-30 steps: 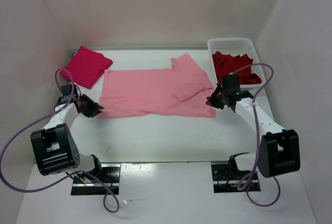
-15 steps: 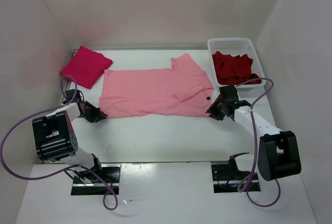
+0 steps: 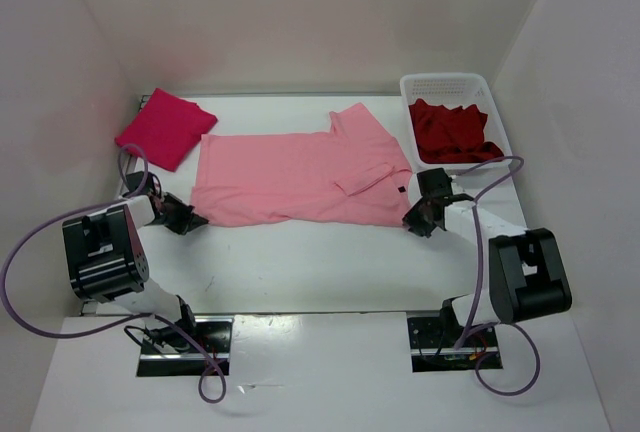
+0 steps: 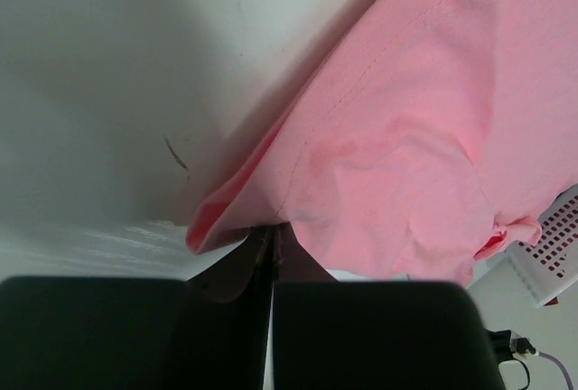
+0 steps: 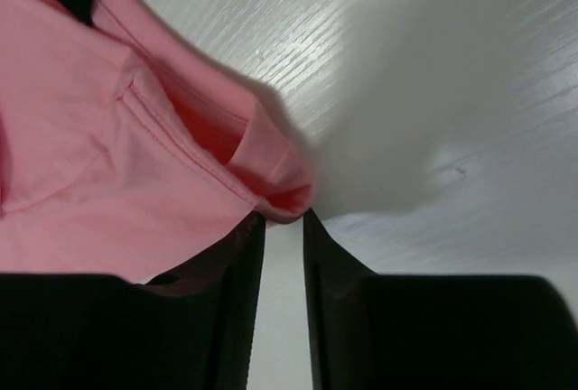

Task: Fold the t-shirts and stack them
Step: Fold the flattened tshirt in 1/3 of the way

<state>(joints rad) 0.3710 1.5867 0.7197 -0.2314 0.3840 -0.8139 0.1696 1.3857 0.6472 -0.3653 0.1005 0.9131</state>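
A pale pink t-shirt (image 3: pixel 300 177) lies spread flat across the table, one sleeve folded inward at its right. My left gripper (image 3: pixel 190 220) sits low at its near left corner, and in the left wrist view the gripper (image 4: pixel 273 232) is shut, its tips pinching the hem (image 4: pixel 226 218). My right gripper (image 3: pixel 408 220) is at the near right corner. There the gripper (image 5: pixel 284 218) stands open, the shirt's folded corner (image 5: pixel 280 193) just at its tips. A crimson-pink t-shirt (image 3: pixel 165 127) lies folded at the back left. A dark red t-shirt (image 3: pixel 455 132) is bunched in the basket.
A white lattice basket (image 3: pixel 445 84) stands at the back right, close behind my right arm. White walls enclose the table on three sides. Purple cables loop from both arms.
My left gripper lowered to the shirt's near left corner and shut on the hem. My right gripper opened and drew back toward the near right corner.
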